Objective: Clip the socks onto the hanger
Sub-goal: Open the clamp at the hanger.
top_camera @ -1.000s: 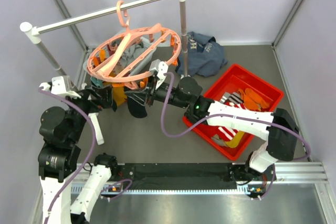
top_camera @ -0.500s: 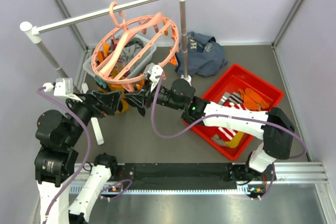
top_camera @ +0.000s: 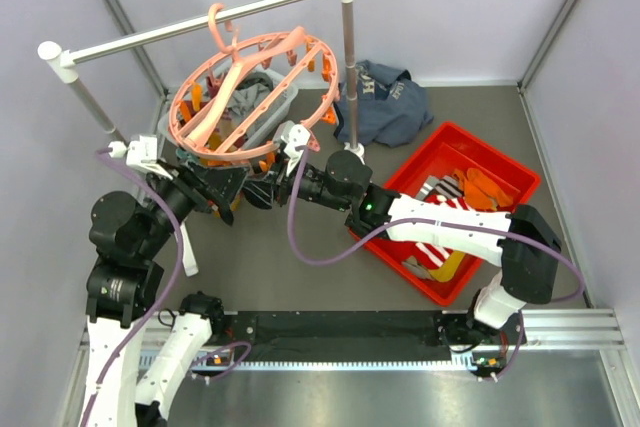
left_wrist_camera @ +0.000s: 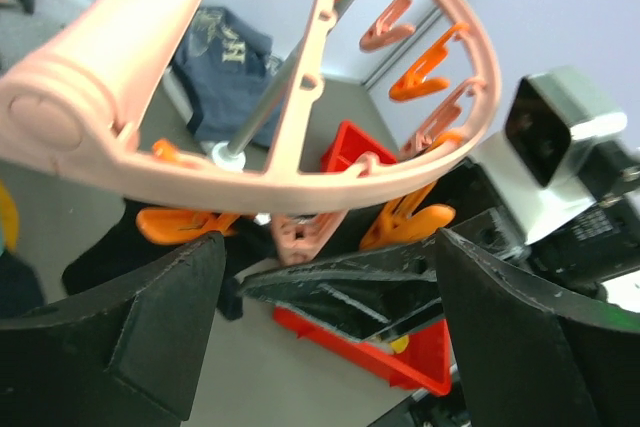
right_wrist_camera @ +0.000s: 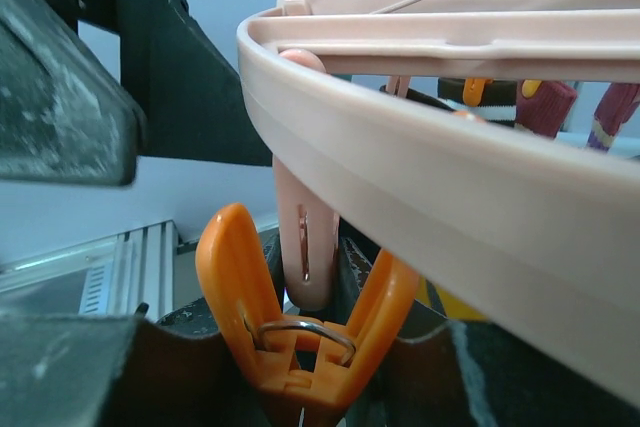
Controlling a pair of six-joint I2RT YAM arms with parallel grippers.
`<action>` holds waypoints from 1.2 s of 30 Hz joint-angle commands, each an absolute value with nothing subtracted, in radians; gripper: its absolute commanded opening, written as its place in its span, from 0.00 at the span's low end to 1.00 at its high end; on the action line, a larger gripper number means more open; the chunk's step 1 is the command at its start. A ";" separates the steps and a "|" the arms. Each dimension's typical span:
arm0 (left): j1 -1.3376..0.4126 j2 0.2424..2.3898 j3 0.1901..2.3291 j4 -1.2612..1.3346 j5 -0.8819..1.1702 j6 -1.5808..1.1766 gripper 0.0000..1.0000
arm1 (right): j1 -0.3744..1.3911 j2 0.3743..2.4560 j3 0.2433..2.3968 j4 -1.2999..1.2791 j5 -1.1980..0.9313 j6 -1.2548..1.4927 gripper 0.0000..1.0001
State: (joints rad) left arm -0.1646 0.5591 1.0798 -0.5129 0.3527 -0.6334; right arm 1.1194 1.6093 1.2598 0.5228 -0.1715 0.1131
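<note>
Top view: my left gripper [top_camera: 226, 187] and right gripper [top_camera: 271, 188] face each other under the near rim of the round salmon-pink plastic ring hanger [top_camera: 215, 107]. Spare striped socks [top_camera: 440, 193] lie close together in the red plastic bin [top_camera: 500, 154].

Left wrist: my jaws gape, empty, with the dark sock [left_wrist_camera: 120, 247] low to their left.

Right wrist: my jaws pinch the upright orange clip peg [right_wrist_camera: 290, 342].

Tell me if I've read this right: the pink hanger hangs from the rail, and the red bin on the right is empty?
Not quite: the red bin is not empty. The top view shows socks lying in it, some orange and some red-and-white striped. The rest stands: the pink hanger hangs from the rail, and the bin is on the right.
</note>
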 commanded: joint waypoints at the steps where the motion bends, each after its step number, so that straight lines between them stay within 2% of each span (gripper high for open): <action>1: -0.167 0.575 1.083 -0.364 0.390 -0.683 0.87 | 1.141 1.600 1.293 0.561 -0.163 0.095 0.00; 7: -0.167 0.604 1.065 -0.327 0.420 -0.713 0.81 | 1.141 1.601 1.293 0.565 -0.163 0.094 0.00; 19: -0.167 0.612 0.991 -0.287 0.356 -0.643 0.78 | 1.141 1.598 1.285 0.577 -0.166 0.094 0.00; 36: -0.167 0.632 0.939 -0.178 0.314 -0.561 0.53 | 1.141 1.605 1.289 0.554 -0.155 0.078 0.00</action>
State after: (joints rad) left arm -0.1669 0.6170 0.9451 -0.2771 0.3508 -0.5976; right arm 1.1229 1.6104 1.2594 0.5083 -0.1394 0.1040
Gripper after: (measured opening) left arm 0.555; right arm 0.249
